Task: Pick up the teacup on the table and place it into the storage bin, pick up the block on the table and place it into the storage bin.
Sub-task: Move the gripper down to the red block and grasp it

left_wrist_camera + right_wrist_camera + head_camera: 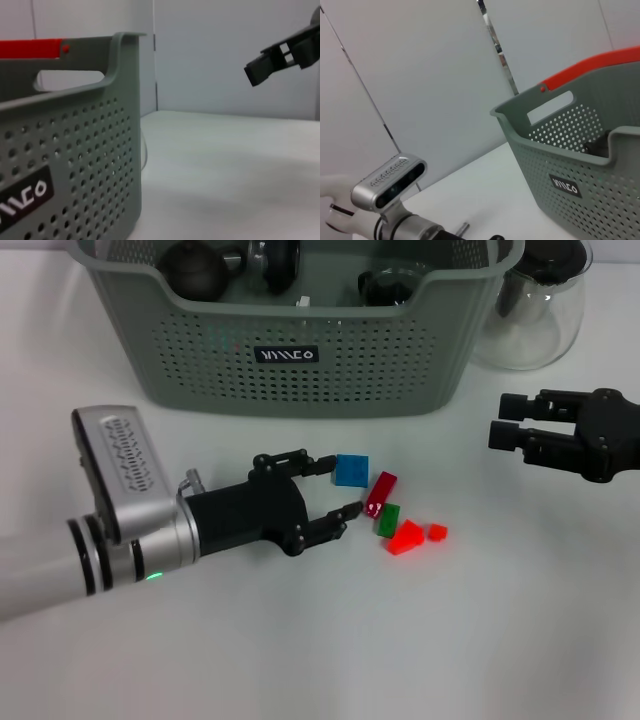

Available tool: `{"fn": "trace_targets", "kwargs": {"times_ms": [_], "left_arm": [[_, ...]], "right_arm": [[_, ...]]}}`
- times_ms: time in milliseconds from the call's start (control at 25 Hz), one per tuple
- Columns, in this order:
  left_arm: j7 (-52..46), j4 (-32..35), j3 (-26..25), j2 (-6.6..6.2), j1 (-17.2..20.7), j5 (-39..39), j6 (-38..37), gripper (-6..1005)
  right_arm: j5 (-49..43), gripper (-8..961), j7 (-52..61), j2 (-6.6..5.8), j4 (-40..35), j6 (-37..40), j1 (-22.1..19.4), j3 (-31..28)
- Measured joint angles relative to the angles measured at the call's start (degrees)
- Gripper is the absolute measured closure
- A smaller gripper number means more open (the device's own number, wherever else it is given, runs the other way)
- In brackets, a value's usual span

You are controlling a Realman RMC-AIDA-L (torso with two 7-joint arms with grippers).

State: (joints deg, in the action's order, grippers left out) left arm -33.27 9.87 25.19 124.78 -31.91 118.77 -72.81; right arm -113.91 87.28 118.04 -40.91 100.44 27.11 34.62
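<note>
Red, green blocks (400, 525) beside blue block (351, 470); storage bin (300, 350) behind.

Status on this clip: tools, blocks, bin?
Left tool open beside blue block. Right tool parked near glass jug. Other blocks loose on table; storage bin behind, unobstructed.

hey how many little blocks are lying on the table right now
5, clustered in front of the storage bin: a blue block by the open left gripper, a dark red block, a green block, a red wedge, a small red block. Others may be hidden.
</note>
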Motion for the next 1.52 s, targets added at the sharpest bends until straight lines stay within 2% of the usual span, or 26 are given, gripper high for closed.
{"fn": "trace_targets", "kwargs": {"times_ms": [240, 480, 760, 1000, 1160, 1360, 1520], "left_arm": [[-5.1, -0.3, 0.5, -0.3, -3.5, 0.6, 4.4, 390], [-4.6, -0.9, 0.3, -0.07, -3.7, 0.2, 4.6, 379], [-2.0, -0.5, 0.5, -0.29, -0.5, 0.6, -0.3, 381], [-5.1, 6.4, 0.5, -0.6, 5.0, 0.7, -11.5, 383], [-8.6, 10.9, 0.1, -0.61, 7.4, 0.7, -18.1, 385], [-13.0, 16.2, -1.1, -0.7, 10.0, 0.2, -23.2, 385], [-15.1, 18.3, -2.9, -1.0, 11.5, 0.2, -25.4, 385]], "right_arm": [[0.0, 419, 0.7, -0.04, 0.1, -0.1, 0.4, 0.0], [0.0, 418, 1.1, -0.01, 0.1, -0.2, 0.5, 0.0], [-0.6, 418, 1.1, 0.0, 0.0, -0.3, 0.6, 0.0], [-5.4, 418, 1.1, 0.0, -1.9, 1.1, 1.6, 0.4], [-11.3, 418, 3.8, 0.18, -8.2, 5.3, 3.3, 3.2], [-17.7, 418, 17.0, 0.76, -22.2, 9.5, 6.4, 10.0], [-23.3, 418, 26.4, 0.98, -28.1, 10.2, 10.5, 16.9]]}}
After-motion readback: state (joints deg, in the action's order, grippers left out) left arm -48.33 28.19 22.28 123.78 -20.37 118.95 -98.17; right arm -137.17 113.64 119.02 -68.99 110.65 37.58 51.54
